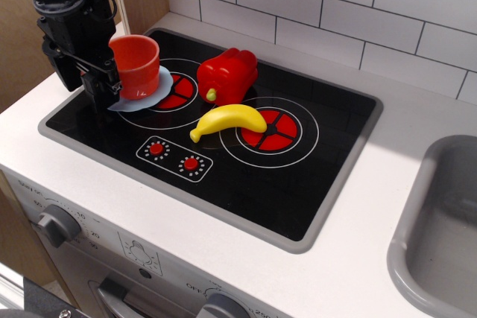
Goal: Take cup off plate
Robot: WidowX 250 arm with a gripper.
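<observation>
Your gripper, grip state hidden, sits against the left side of the cup, upright on the plate.

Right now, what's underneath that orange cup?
The cup sits on a light-blue plate on the stove's back-left burner. Only the plate's right edge shows; the black claw covers its left side and the cup's handle.

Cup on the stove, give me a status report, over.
Gripper low at cup's handle side, jaws unclear. Cup upright on plate, not lifted. Pepper and banana to the side, apart from cup.
</observation>
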